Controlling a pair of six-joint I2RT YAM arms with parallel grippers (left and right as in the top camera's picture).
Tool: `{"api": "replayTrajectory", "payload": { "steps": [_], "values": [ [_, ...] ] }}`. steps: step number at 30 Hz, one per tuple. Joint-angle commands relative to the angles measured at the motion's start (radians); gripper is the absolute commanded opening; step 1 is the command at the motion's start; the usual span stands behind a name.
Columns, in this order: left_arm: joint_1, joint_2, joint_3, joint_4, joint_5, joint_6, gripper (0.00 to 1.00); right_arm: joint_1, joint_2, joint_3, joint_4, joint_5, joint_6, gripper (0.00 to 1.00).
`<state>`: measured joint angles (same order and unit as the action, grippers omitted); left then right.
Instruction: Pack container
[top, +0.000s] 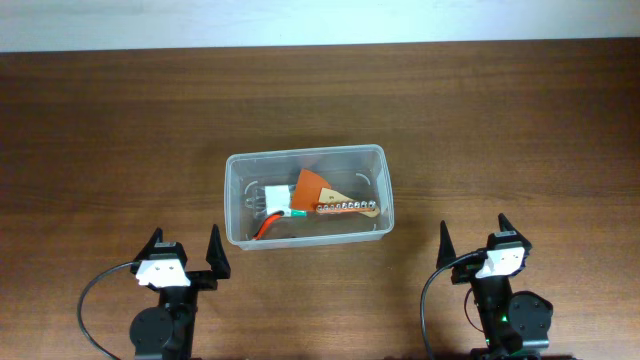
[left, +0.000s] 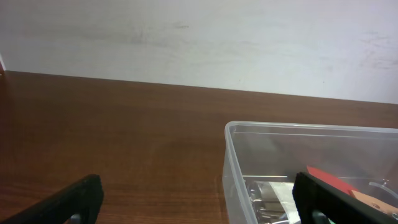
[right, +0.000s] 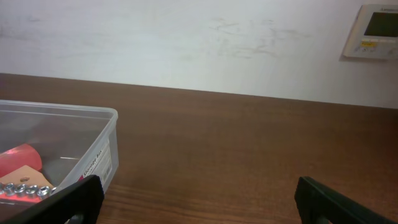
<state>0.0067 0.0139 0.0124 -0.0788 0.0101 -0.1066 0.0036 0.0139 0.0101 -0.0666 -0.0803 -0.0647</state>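
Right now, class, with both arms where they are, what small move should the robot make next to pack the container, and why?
Probably none: leave both arms parked. The orange piece, the strip of metal bits and the white packet already lie inside the container. I see nothing loose outside it, and the left gripper and right gripper sit open, apart from it.

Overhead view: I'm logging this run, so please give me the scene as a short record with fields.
container: clear bin, lidless, mid-table
contents: orange piece, strip carrying a row of small metal parts, white item
left gripper: open, empty, apart from the container
right gripper: open, empty, apart from the container
table: brown wood
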Motion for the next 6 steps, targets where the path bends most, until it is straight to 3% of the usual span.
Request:
{"api": "replayTrajectory", "payload": {
  "steps": [1, 6],
  "values": [
    [-0.004, -0.009, -0.003, -0.005, -0.006, -0.012, 0.99, 0.010, -0.008, -0.005, -0.005, -0.017, -0.006, 0.99],
    [-0.004, -0.009, -0.003, -0.005, -0.006, -0.012, 0.99, 0.010, -0.008, -0.005, -0.005, -0.017, -0.006, 0.99]
  ]
}}
